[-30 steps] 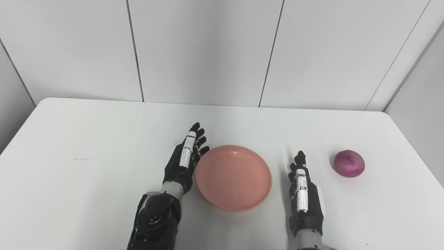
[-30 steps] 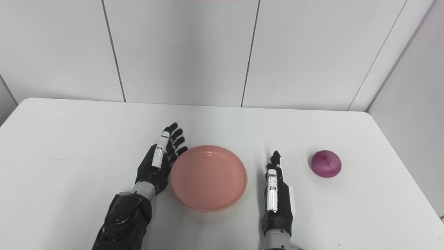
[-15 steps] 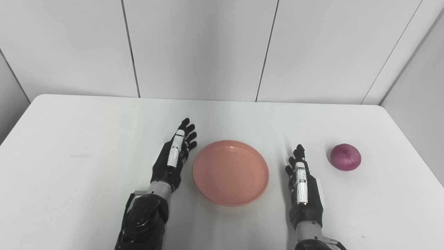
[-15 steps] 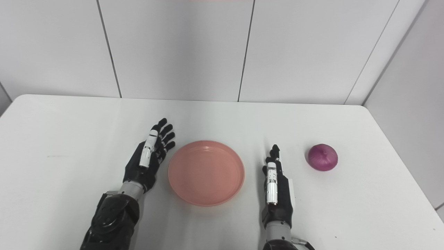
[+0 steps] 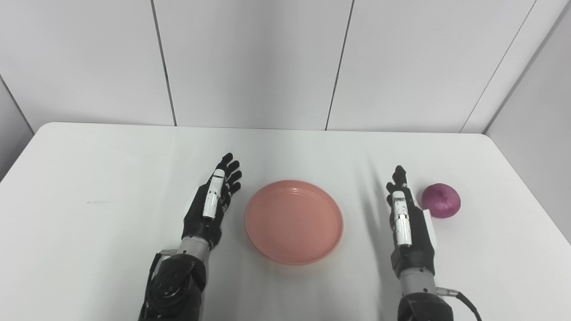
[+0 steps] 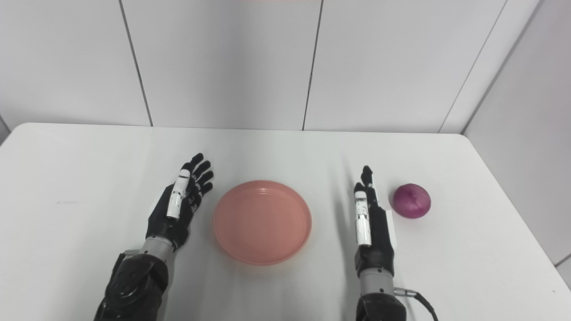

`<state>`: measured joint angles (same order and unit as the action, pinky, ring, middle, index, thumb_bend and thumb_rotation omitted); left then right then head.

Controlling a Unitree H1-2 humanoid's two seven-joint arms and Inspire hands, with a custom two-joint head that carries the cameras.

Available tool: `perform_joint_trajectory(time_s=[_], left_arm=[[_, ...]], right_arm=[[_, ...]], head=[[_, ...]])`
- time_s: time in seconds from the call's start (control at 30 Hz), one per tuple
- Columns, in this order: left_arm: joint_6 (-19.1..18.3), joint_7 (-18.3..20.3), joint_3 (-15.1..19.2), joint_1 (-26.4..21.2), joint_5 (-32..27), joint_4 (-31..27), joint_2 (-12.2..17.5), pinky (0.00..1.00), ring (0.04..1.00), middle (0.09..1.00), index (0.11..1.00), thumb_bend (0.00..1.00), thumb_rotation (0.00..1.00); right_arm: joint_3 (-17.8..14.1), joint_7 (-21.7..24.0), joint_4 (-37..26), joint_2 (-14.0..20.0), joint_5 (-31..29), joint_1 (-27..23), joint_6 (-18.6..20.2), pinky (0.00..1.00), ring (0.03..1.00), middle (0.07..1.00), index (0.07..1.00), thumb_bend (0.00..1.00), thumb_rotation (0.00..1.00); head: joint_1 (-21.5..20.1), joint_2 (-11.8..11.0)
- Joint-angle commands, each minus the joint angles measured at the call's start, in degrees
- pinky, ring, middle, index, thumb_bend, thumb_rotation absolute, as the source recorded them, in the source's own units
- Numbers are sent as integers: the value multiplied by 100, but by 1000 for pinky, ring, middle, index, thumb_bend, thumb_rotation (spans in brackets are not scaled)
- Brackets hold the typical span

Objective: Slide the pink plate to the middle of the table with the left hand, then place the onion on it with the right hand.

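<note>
The pink plate [image 5: 294, 221] lies flat near the middle of the white table [image 5: 89, 178], with nothing on it. My left hand [image 5: 211, 206] is open just left of the plate, fingers stretched forward, a small gap between it and the rim. The purple onion [image 5: 441, 200] rests on the table at the right. My right hand [image 5: 408, 223] is open and edge-on, fingers pointing forward, right beside the onion's left side; I cannot tell whether it touches it.
White wall panels [image 5: 250, 62] stand behind the table's far edge. The table's right edge [image 5: 535, 196] runs close past the onion.
My left hand has drawn back left, away from the plate's rim. My right hand has moved forward and right, up to the onion. The view has also shifted a little.
</note>
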<state>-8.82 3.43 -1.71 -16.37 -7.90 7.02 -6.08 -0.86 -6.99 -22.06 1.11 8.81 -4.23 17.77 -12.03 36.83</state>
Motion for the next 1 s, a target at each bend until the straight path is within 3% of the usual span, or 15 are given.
perform_joint_trajectory(time_s=[0.0, 0.13, 0.3, 0.4, 0.67, 0.97], left_arm=[[126, 93, -6, 7, -93, -29, -44, 946, 942, 946, 930, 445, 1000], [113, 71, -15, 26, -119, -33, -69, 945, 943, 944, 929, 439, 1000], [132, 47, -38, 43, -90, -23, -84, 937, 937, 939, 924, 438, 1000], [145, 72, -44, 58, -105, -20, -79, 942, 942, 943, 928, 435, 1000], [122, 71, -74, 73, -87, -47, -87, 942, 940, 940, 926, 434, 1000], [163, 164, -81, 65, -159, -15, -84, 953, 949, 947, 931, 436, 1000]], right_arm=[[-42, 61, -360, 171, 182, -209, 29, 958, 953, 971, 969, 278, 1000], [-101, 216, -537, 444, 299, -347, 113, 968, 953, 963, 966, 385, 951], [-226, 389, -630, 821, 380, -514, 122, 925, 948, 963, 970, 381, 898], [-325, 463, -673, 977, 399, -603, 184, 932, 947, 965, 973, 385, 809], [-313, 538, -634, 1603, 1509, -771, 210, 846, 908, 922, 932, 408, 744], [-484, 692, -644, 1972, 2215, -871, 585, 807, 884, 925, 943, 552, 625]], head=[[5, -6], [-58, 1], [-97, 11], [-144, 13], [-169, 31], [-211, 48]])
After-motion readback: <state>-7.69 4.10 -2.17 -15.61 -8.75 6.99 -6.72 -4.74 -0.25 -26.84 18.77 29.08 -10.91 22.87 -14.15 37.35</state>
